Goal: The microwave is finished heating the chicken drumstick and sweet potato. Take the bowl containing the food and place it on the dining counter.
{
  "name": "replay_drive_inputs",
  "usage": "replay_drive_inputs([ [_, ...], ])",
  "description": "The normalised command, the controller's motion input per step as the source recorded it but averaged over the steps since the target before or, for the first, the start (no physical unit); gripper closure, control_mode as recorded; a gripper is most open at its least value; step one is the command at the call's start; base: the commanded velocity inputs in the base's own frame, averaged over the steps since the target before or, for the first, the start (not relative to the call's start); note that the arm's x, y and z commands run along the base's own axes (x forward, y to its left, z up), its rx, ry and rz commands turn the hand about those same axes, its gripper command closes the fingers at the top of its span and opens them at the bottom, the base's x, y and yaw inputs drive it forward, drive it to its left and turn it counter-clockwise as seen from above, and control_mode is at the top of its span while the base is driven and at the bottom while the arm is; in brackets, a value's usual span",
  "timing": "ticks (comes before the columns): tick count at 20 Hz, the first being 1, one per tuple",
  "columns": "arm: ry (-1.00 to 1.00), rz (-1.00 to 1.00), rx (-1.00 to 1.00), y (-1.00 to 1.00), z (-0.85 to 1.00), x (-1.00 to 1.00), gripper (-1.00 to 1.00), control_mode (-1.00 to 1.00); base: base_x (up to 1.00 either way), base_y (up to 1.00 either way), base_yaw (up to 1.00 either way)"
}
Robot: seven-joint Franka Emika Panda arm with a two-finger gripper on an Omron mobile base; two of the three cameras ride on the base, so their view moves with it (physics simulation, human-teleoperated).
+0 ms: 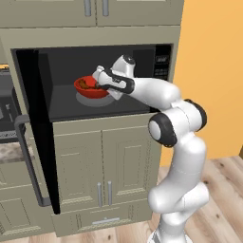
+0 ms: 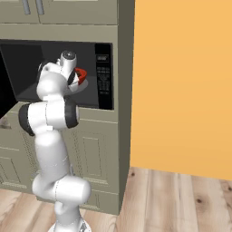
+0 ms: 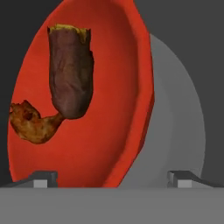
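Microwave: the microwave is sitting built into the beige cabinetry with its glossy black door swinging wide open to the left; the grey bar handle is hanging at the door's outer edge, and the button panel is showing on the right side of the front.

Cavity: the grey interior is lying exposed, with the round glass turntable resting on its floor.

Bowl: the red bowl is sitting on the turntable inside the cavity — in the hand view its rim is running up the middle of the picture, with the turntable's edge curving beside it.

Food: a dark brown sweet potato and an orange-brown drumstick are lying in the bowl, touching each other.

Arm: the white arm is reaching up from the base and into the microwave's opening, the hand arriving at the bowl's right side in the left base view.

Gripper: the gripper is standing wide open, gripping nothing — one fingertip is sitting over the inside of the bowl, the other over the turntable outside it, so the bowl's rim is lying between the jaws.

Surroundings: cabinet doors below the microwave are staying closed; an orange wall is rising to the right, above a wooden floor.
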Motion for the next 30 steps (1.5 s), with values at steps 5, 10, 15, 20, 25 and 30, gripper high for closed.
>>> replay_drive_inputs([
  [5,0.0,-0.01,-0.01,0.09,-0.22,0.41,-1.0,-1.0,0.0,0.0,0.0],
  [10,0.0,0.0,-0.02,0.03,-0.44,0.09,1.0,-1.0,0.0,0.0,0.0],
  [15,0.0,0.0,0.0,0.0,-0.03,0.0,1.0,-1.0,0.0,0.0,0.0],
  [20,0.0,0.0,0.0,-0.1,-0.07,-0.44,1.0,-1.0,0.0,0.0,0.0],
  [25,-0.07,0.0,0.02,-0.36,-0.02,-0.98,1.0,-1.0,0.0,0.0,0.0],
  [30,-0.28,0.0,0.11,-0.59,0.0,-1.0,1.0,-1.0,0.0,0.0,0.0],
])
